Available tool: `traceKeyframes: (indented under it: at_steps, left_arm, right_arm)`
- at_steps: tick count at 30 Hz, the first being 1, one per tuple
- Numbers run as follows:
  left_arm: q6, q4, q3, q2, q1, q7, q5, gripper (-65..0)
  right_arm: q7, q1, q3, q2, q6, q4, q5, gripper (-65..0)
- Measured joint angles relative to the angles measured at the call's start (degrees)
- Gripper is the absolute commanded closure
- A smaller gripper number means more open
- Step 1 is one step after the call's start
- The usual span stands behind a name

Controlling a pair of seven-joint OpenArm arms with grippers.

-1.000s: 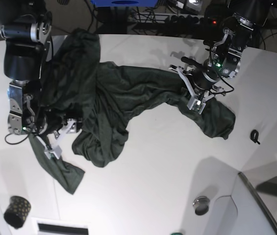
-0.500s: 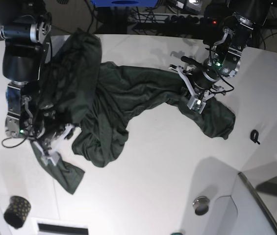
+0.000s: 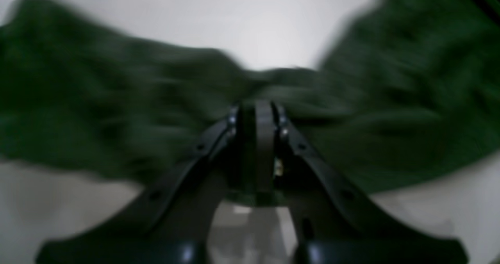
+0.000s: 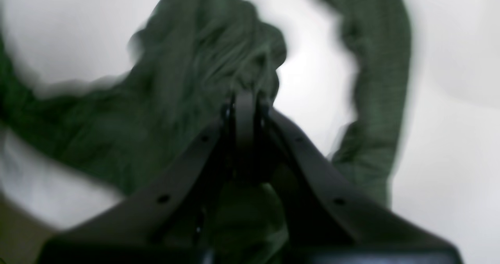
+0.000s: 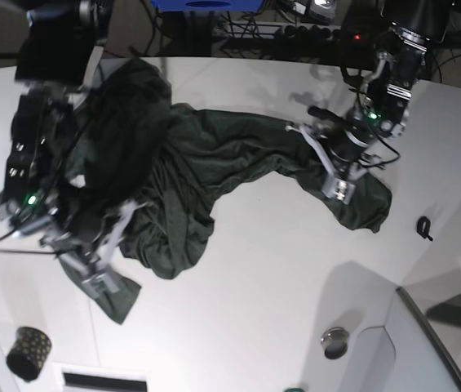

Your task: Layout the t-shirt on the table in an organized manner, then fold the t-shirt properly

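Where pincers pinch: nowhere

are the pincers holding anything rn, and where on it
Neither holds the t-shirt: the left pincer is shut just over its bunched end on the base view's right, the right pincer is shut above its end on that view's left.

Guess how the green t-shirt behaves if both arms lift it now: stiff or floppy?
Likely floppy: the t-shirt lies in soft folds and bunches on the table. It would probably sag between the two grip points, since it stretches as a loose band between the arms. It probably will not roll or tip.
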Motion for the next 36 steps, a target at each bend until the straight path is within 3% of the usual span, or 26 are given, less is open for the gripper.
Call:
traceKeyframes:
  at_steps: [2,7,9,13,16,18,22,23,25,27,29,32,36]
  left_arm:
    - [0.2,0.1,-3.0,-0.5,0.0,0.0,0.1,-5.6]
    - [-0.3,2.2,-6.5,-0.8,0.3,0.0,0.1,-5.6]
    - [-0.5,2.1,-6.6,-1.4,0.7,-0.1,0.0,-5.6]
    - [0.4,1.7,-7.3,-2.4,1.3,0.4,0.2,-5.6]
    - [0.1,1.7,-7.0,-2.1,1.2,0.2,0.0,-5.6]
    - [-0.1,1.8,-6.6,-1.6,1.1,0.2,0.0,-5.6]
    - [0.0,1.8,-6.8,-1.9,1.2,0.2,0.0,-5.6]
    - [0.0,1.8,-6.8,-1.8,1.2,0.2,0.0,-5.6]
    - [-0.1,2.0,-6.4,-1.5,1.1,0.2,0.0,-5.6]
    - [0.4,2.1,-4.1,-1.1,1.2,0.4,0.3,-5.6]
    - [0.4,2.3,-0.5,-0.4,1.1,0.3,0.2,-5.6]
    - [-0.2,2.8,6.0,2.2,0.6,0.2,-0.2,-5.6]
    - [-0.9,0.2,10.8,6.8,-3.3,-0.5,0.0,-5.6]
  right_arm:
    - [-1.1,-3.8,-3.8,-1.6,1.5,5.7,0.2,-0.5]
    - [-1.3,-15.0,-14.3,-1.6,2.1,11.9,0.5,-0.5]
    - [-2.1,-18.0,-16.7,-1.3,2.1,11.2,4.1,-0.5]
    - [2.3,-19.0,-21.3,1.6,2.1,8.7,12.0,-0.5]
    - [2.6,-16.6,-21.8,2.6,2.2,2.9,11.8,-1.1]
    - [2.4,-15.2,-21.8,3.0,2.1,-1.3,11.2,-6.5]
    - [-3.0,-12.9,-22.8,5.6,2.1,-1.0,12.8,-35.4]
    - [-4.7,-12.7,-22.4,6.3,2.1,1.4,12.5,-40.2]
    - [-3.5,-13.0,-22.1,9.5,2.0,8.0,11.6,-41.0]
    - [0.3,-13.7,-17.5,11.3,-0.5,11.9,9.6,-38.3]
    - [2.4,-14.6,-7.5,11.3,-4.1,11.5,7.1,-37.7]
    - [3.1,-14.6,6.8,12.1,-4.8,7.5,6.4,-39.6]
    - [6.9,-11.8,18.4,11.4,-4.6,-3.2,7.1,-42.0]
